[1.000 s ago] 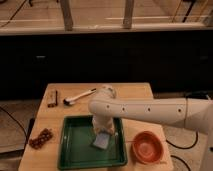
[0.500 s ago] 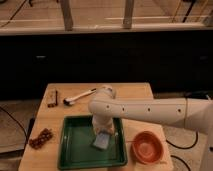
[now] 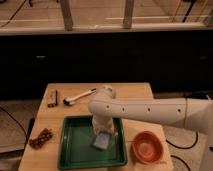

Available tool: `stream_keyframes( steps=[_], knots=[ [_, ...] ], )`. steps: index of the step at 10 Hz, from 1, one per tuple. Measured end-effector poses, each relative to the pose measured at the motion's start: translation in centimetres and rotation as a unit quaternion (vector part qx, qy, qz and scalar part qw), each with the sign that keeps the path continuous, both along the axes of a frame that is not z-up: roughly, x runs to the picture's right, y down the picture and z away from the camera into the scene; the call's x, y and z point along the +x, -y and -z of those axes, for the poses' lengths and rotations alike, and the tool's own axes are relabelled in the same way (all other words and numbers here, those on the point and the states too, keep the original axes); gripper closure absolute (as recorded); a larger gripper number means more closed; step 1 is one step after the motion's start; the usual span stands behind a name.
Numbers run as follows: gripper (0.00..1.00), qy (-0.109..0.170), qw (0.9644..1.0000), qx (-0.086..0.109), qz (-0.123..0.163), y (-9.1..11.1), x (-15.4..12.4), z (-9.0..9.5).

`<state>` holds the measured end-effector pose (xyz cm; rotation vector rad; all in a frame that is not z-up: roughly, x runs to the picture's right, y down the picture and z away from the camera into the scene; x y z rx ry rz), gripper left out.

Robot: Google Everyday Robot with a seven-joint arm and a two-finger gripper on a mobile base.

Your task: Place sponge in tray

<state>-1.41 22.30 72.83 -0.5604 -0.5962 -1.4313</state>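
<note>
The dark green tray lies on the wooden table's front middle. The pale blue-grey sponge lies flat inside the tray, in its right half. My white arm reaches in from the right and bends down over the tray. My gripper hangs straight above the sponge, right at its top edge. I cannot tell whether it touches the sponge.
A round orange bowl stands right of the tray. A brown lumpy cluster lies at the table's left edge. A white-handled brush and a small brown bar lie at the back left. A dark cabinet stands behind the table.
</note>
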Motion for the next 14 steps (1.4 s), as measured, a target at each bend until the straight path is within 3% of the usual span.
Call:
stream_keyframes(
  steps=[14],
  knots=[
    [0.96,0.013,0.9998,-0.002,0.014,-0.15,-0.23,0.11]
  ],
)
